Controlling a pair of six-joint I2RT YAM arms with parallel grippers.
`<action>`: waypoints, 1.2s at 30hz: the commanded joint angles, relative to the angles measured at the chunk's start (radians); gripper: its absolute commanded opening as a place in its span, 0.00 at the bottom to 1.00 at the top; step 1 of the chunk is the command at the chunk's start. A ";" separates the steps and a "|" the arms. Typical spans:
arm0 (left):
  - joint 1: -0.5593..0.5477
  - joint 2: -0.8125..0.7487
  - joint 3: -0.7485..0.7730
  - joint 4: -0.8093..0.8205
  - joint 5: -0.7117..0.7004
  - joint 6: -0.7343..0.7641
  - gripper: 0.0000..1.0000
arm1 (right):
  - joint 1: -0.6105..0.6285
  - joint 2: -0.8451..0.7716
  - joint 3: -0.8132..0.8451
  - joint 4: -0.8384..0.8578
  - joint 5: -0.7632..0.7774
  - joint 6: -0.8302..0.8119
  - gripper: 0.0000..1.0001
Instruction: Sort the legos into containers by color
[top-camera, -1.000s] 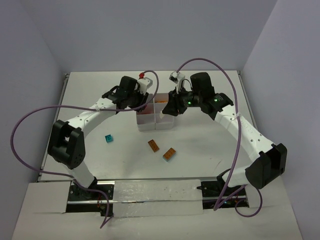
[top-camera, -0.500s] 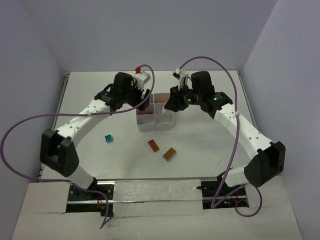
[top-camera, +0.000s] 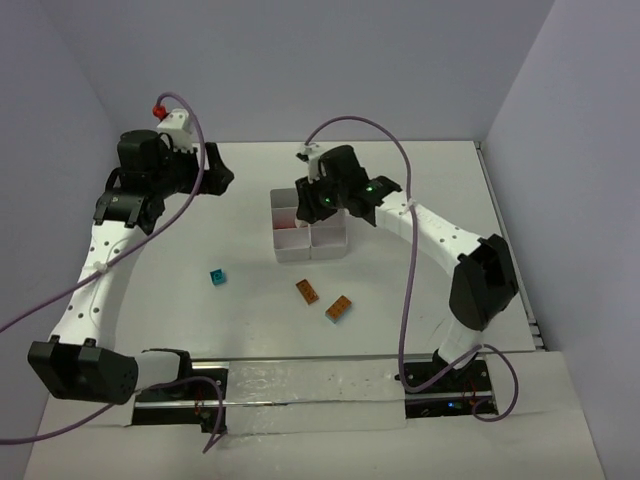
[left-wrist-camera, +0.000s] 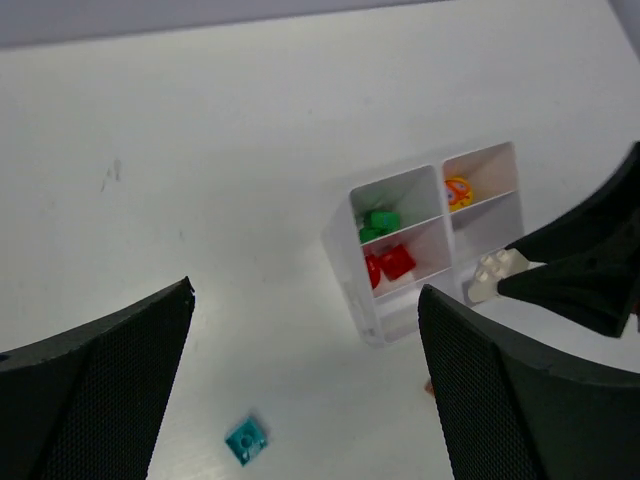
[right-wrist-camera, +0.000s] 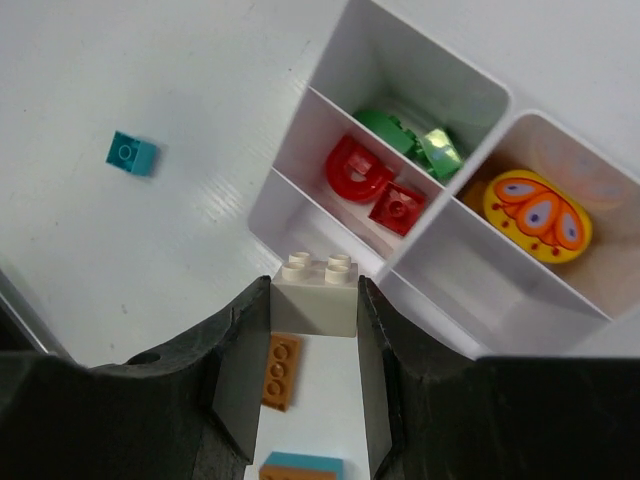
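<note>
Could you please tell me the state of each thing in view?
left gripper: open, empty.
right gripper: shut on white brick above tray.
green bricks: in a tray compartment.
red bricks: in the adjacent compartment.
yellow piece: in another compartment.
teal brick: loose on table.
orange bricks: loose on table.

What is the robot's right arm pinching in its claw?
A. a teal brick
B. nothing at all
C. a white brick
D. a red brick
C: the right wrist view shows a white studded brick clamped in the right gripper.
</note>
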 joint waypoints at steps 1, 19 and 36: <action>0.098 0.012 -0.050 -0.065 0.036 -0.142 0.99 | 0.064 0.029 0.084 -0.005 0.144 0.062 0.00; 0.123 -0.113 -0.175 -0.063 0.020 -0.024 0.99 | 0.171 0.166 0.122 -0.038 0.347 0.141 0.00; 0.130 -0.159 -0.252 -0.127 0.001 0.058 0.99 | 0.188 0.214 0.144 -0.062 0.334 0.144 0.71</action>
